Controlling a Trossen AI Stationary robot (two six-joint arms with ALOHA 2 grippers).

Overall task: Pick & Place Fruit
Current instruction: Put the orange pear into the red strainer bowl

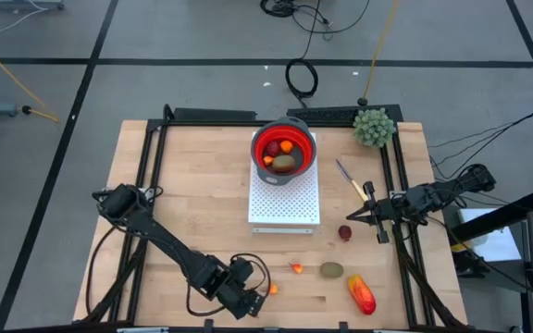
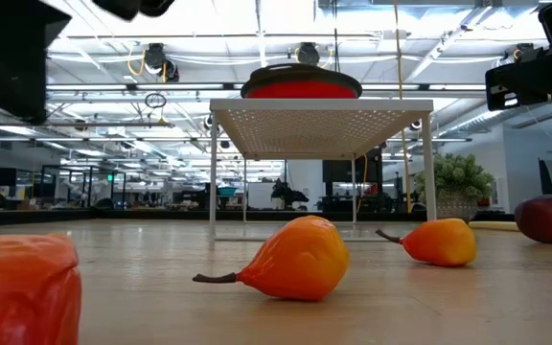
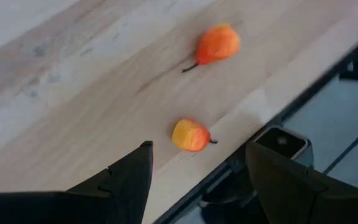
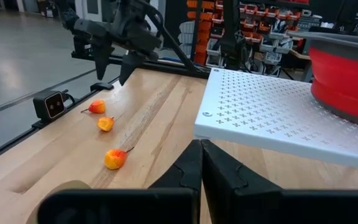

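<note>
Fruit lies scattered along the near side of the table, and the left gripper (image 1: 257, 298) hangs low over that edge, at about seven o'clock from the table's middle. Its two dark fingers (image 3: 126, 180) stand wide apart and hold nothing. In the left wrist view a tiny orange piece (image 3: 190, 135) sits just ahead of the gap between them, close to the table's rim — I take that as the piece being lined up, the jaws spread so they can drop to either side of it. A second small orange piece (image 3: 218, 43), with a thin stalk, lies a little farther on.

Moving outward at table height, those small stalked pieces show up large in the low view, one (image 2: 295, 268) nearer the lens than the other (image 2: 439, 241). Towards five o'clock a brown-green oval (image 1: 331, 270) rests beside the larger red-orange oblong (image 1: 362, 294), and a dark-red ball (image 1: 344, 232) sits at about three o'clock.

The right gripper (image 1: 354, 218) waits just by that ball, its fingers pressed together and empty.

At twelve o'clock a red bowl (image 1: 268, 139) stands on a white perforated stand (image 1: 285, 208), with a few pieces already inside. That looks like the drop-off; raised as it is, each fruit would need lifting well clear of the rim. A yellow-handled knife (image 1: 353, 183) and a green spiky plant (image 1: 374, 127) sit towards two o'clock — neither looks part of the job.
</note>
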